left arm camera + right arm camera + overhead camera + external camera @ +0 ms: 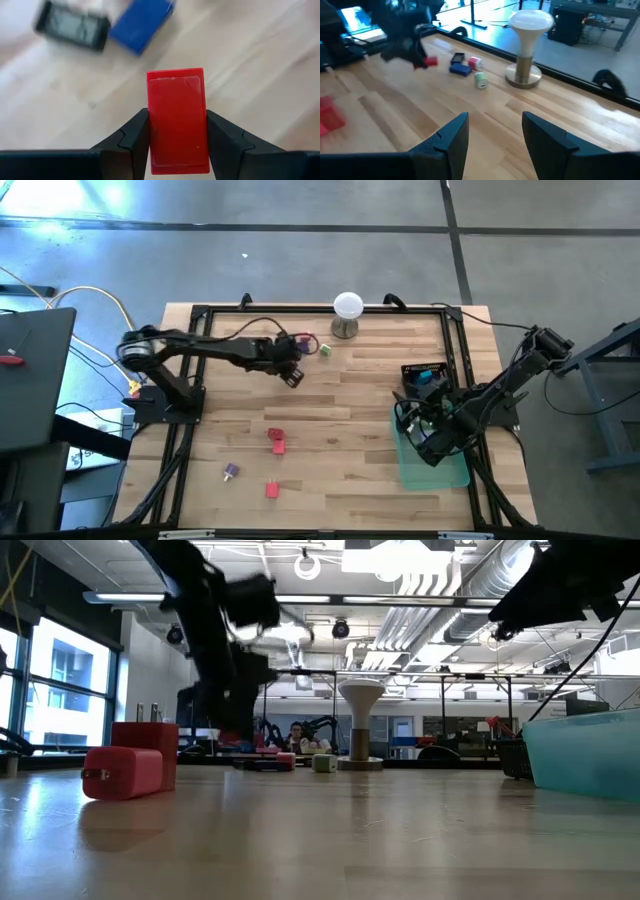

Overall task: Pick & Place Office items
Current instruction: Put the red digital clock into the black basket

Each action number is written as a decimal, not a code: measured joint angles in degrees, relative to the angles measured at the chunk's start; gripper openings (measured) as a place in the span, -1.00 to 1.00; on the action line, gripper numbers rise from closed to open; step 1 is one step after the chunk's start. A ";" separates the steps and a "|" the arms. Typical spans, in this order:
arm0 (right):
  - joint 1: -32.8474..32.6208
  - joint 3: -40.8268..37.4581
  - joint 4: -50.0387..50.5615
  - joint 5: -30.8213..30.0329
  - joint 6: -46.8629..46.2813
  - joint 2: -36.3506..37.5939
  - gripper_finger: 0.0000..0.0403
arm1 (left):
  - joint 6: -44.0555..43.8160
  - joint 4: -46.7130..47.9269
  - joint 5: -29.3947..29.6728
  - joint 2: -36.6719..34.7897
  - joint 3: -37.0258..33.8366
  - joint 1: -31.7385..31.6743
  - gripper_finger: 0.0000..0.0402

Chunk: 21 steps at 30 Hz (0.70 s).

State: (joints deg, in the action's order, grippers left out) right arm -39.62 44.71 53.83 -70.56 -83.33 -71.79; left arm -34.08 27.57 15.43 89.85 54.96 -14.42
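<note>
The wooden surface (340, 410) fills the middle of the frame, with a dark rail round its edges. At its right near side sits a translucent green tray (432, 465), and the right tool (492, 137) hangs above it, its fingers standing apart with nothing between them. A white ball on a metal stand (347, 312) rises at the far edge, middle.

Left of that stand, the left tool (296, 374) is clamped on a red block (177, 120), which shows upright between the two dark fingers in the left wrist view. Just beyond it lie a blue piece (141, 22), a black piece (72, 24), a pink-and-white piece (474, 62) and a pale green piece (326, 351).

Toward the near left lie two red blocks (276, 441), touching, another red piece (271, 490) and a purple piece (231, 471).
</note>
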 joint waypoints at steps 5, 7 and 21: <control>0.00 0.00 -10.77 0.23 12.15 0.00 -0.15 | 1.66 -5.15 0.19 -8.12 -0.03 5.86 -0.27; 0.00 0.00 -16.35 0.28 19.18 0.00 -0.15 | 3.73 -9.57 0.13 -10.74 0.03 8.61 -0.27; 0.91 0.00 -63.18 12.35 68.94 0.00 -0.15 | 18.67 -42.43 -9.77 -14.34 0.15 16.46 -0.27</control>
State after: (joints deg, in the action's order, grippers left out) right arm -38.71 44.71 -9.36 -58.21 -14.39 -71.79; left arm -15.40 -14.86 5.67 75.50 55.11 2.04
